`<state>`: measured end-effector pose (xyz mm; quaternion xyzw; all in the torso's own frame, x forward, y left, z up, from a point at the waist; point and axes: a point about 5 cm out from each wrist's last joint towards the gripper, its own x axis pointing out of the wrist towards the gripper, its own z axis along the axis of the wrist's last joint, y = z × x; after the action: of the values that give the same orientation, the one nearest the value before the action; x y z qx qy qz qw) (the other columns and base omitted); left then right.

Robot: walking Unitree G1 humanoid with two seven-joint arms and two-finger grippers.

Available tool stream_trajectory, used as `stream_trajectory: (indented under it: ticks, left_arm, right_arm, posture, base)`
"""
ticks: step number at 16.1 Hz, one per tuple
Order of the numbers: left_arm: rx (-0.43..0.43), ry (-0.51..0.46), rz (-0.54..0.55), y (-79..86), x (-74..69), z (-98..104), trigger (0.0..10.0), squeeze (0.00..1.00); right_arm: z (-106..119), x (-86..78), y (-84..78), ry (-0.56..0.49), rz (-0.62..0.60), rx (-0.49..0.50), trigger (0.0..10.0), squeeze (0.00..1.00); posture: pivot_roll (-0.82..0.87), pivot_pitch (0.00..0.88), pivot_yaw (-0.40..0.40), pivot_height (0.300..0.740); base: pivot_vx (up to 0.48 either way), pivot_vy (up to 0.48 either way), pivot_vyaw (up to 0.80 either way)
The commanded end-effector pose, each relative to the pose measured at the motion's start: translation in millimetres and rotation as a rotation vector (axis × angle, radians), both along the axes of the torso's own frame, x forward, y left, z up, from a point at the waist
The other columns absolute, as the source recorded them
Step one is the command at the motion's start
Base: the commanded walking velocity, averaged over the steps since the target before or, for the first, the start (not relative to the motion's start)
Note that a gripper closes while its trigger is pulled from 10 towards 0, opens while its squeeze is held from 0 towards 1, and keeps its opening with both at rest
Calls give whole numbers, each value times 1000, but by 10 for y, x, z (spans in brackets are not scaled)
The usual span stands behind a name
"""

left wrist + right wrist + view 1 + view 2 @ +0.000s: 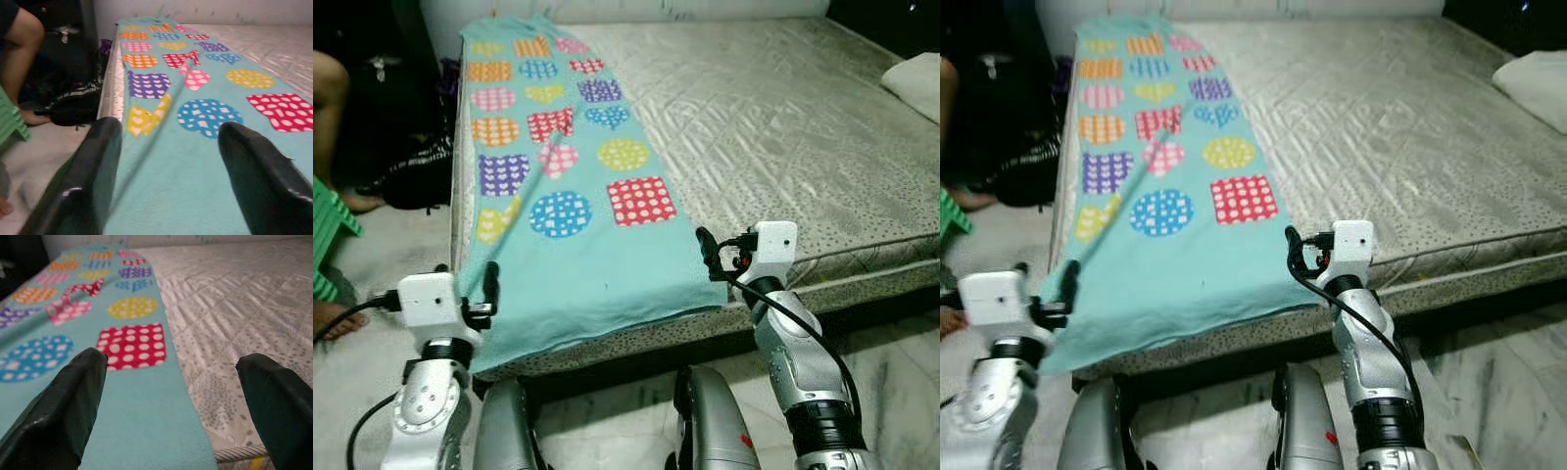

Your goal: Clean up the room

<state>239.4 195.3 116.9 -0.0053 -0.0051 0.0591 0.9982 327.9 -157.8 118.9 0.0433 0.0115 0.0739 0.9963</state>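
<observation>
On the bed point(783, 117) you see a long teal blanket point(578, 225) running away from you, its near end hanging over the edge. Your left gripper point(487, 289) and right gripper point(707, 253) reach toward its near corners, fingers wide open, holding nothing.

Turquoise blanket point(570, 211) patterned with dotted and checked circles, squares and hearts in red, blue, yellow, orange, purple and pink, pale grey speckled mattress point(783, 127), white pillow point(915, 83), green stool point(328, 235)
</observation>
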Motion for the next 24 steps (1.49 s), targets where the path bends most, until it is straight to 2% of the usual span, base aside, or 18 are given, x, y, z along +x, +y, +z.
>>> stream_trajectory:
  ticks: [1, 3, 8, 9, 10, 11, 22, 24]
  left_arm:
    - [6, 7, -8, -10, 16, -35, 10000, 1000]
    - [-10, 27, -17, -23, 49, -86, 10000, 1000]
    - [-5, 30, -35, -44, 158, -121, 10000, 1000]
    - [-5, 31, -45, -62, 178, -126, 10000, 706]
    - [-4, 31, -52, -69, 187, -126, 10000, 706]
    - [-5, 30, -53, -71, 196, -124, 10000, 0]
    - [0, 37, -102, -140, 354, -155, 10000, 0]
    - [5, 45, -102, -138, 368, -176, 10000, 0]
  right_arm:
    - [22, -4, -23, 0, -22, 22, 10000, 0]
    - [106, 36, -22, -34, -15, 30, 10000, 0]
    - [156, 95, -26, -44, -10, 33, 10000, 0]
    - [158, 104, -29, -44, -10, 36, 10000, 0]
    - [160, 108, -33, -45, -11, 37, 10000, 0]
    - [165, 112, -37, -46, -12, 37, 10000, 0]
    - [90, 106, -41, -34, -15, 34, 10000, 0]
    - [76, 113, -39, -30, -14, 32, 10000, 0]
  posture:
    - [-31, 0, -15, 521]
    - [-34, 0, -12, 521]
    - [-34, 0, -10, 577]
    - [-36, 0, -8, 592]
    - [-36, 0, -8, 601]
    - [-37, 0, -6, 611]
    - [-41, 0, 2, 731]
    - [-40, 0, 3, 740]
  base:
    - [0, 0, 0]
    - [0, 0, 0]
    - [0, 0, 0]
    - [0, 0, 0]
    - [0, 0, 0]
    - [0, 0, 0]
    - [0, 0, 0]
    - [0, 0, 0]
